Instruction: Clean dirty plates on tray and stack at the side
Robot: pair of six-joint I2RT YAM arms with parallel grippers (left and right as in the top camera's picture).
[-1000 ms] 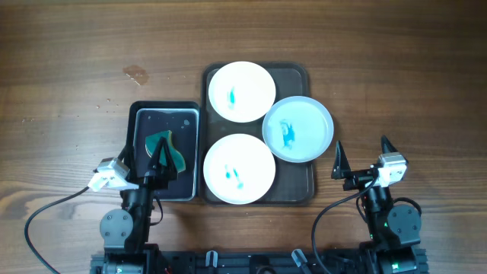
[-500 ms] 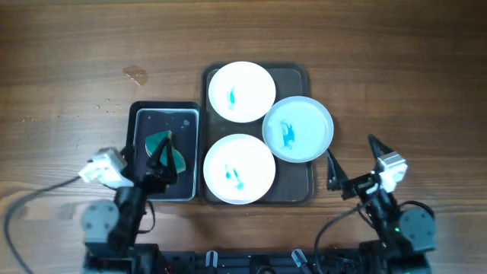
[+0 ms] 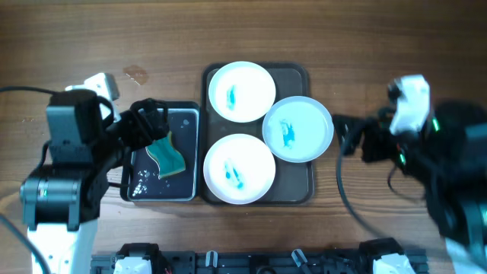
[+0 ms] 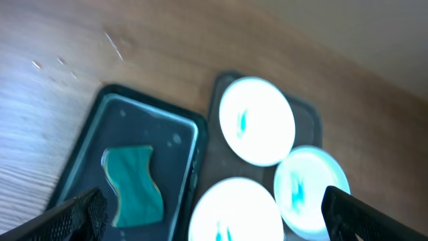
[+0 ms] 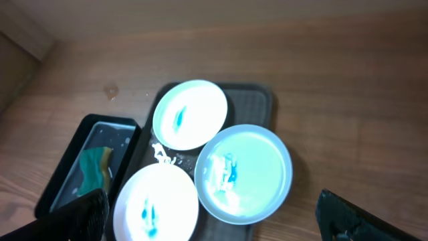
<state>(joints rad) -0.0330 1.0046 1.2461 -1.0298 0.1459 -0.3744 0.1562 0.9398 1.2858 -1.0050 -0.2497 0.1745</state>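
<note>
Three dirty plates lie on the dark tray [image 3: 295,187], each white with a blue smear: one at the back [image 3: 242,91], one at the right [image 3: 297,129] overhanging the rim, one at the front [image 3: 239,169]. My left gripper [image 3: 151,125] hangs open over the black water tray, holding nothing. My right gripper [image 3: 347,135] is open just right of the right plate, apart from it. The left wrist view shows the plates [image 4: 257,120] between its spread fingers [image 4: 81,215]. In the right wrist view the right plate [image 5: 243,173] lies centred, above the wide-apart fingers [image 5: 79,215].
A smaller black tray [image 3: 128,152] with water and a green sponge [image 3: 167,157] stands left of the dark tray, touching it. A small stain [image 3: 135,74] marks the wooden table at the back left. Cables trail beside both arms.
Both arms have lifted from the near edge and moved toward the back. The left gripper now hovers over the black tray; the right one has come beside the right plate. Both stayed open.
</note>
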